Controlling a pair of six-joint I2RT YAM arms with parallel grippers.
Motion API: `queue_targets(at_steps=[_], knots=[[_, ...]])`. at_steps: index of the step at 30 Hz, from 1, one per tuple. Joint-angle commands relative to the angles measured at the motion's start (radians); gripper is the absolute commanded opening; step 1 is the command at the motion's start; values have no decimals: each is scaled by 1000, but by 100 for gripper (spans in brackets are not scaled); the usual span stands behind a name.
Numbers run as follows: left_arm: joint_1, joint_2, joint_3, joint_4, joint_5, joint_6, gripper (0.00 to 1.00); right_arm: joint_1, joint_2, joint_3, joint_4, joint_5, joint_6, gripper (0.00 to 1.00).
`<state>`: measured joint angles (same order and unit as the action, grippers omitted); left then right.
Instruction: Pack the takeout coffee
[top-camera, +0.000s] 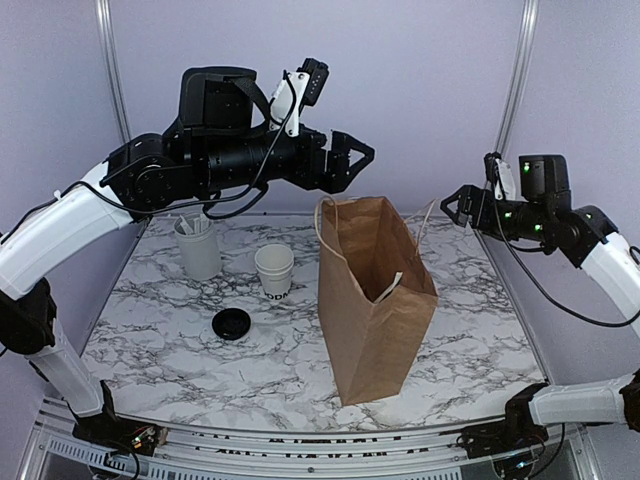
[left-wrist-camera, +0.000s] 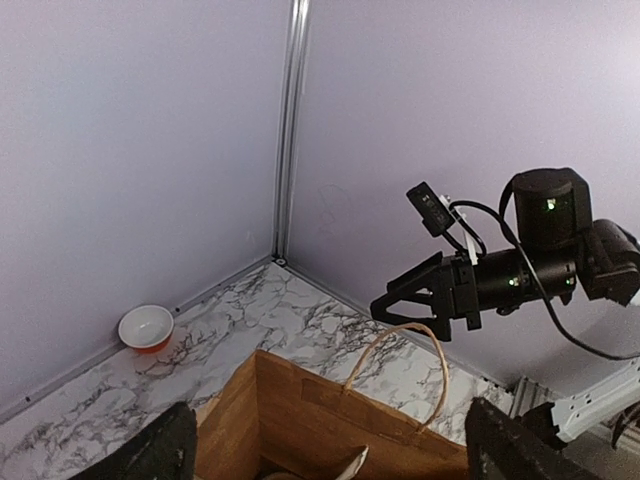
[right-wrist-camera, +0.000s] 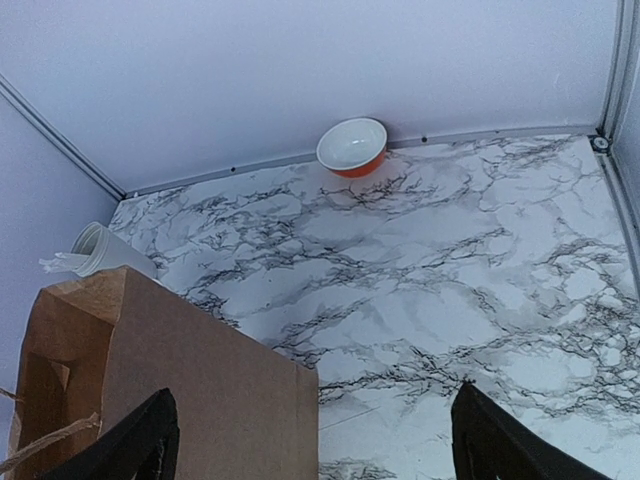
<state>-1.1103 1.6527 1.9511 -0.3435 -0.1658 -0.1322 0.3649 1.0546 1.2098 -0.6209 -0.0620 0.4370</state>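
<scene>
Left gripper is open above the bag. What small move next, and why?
Probably swing the left gripper down toward the black lid. Its jaws stand open, holding nothing, above the paper bag, while the white cup stands uncapped on the table and the lid lies apart, nearer the arms.

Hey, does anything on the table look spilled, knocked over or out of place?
Nothing spilled or damaged. The black lid lies flat on the marble table, apart from the uncovered white paper cup.

Left fingers (left-wrist-camera: 150, 450) spread wide, held high; right fingers (right-wrist-camera: 130, 445) apparently spread too.
</scene>
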Motion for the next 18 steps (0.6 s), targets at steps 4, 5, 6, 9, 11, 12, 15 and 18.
queue_targets(at_steps=[4,5,6,9,11,12,15,18], knots=[[1,-69,-31,18,-172,-3,99,-9,-8,-5,37,12,3,91],[3,-85,-47,22,-201,-7,99,-9,-8,-6,38,15,2,92],[8,-100,-73,25,-223,-13,99,-9,-9,-8,42,20,0,92],[36,-157,-147,36,-273,-47,99,-10,-17,-21,59,46,0,93],[72,-202,-212,42,-285,-89,99,-9,-24,-35,78,69,1,93],[96,-226,-246,45,-280,-113,99,-10,-30,-44,89,84,0,94],[188,-302,-365,50,-251,-192,99,-9,-48,-87,133,131,-6,95],[253,-383,-491,51,-254,-241,99,-9,-65,-138,180,182,-20,95]])
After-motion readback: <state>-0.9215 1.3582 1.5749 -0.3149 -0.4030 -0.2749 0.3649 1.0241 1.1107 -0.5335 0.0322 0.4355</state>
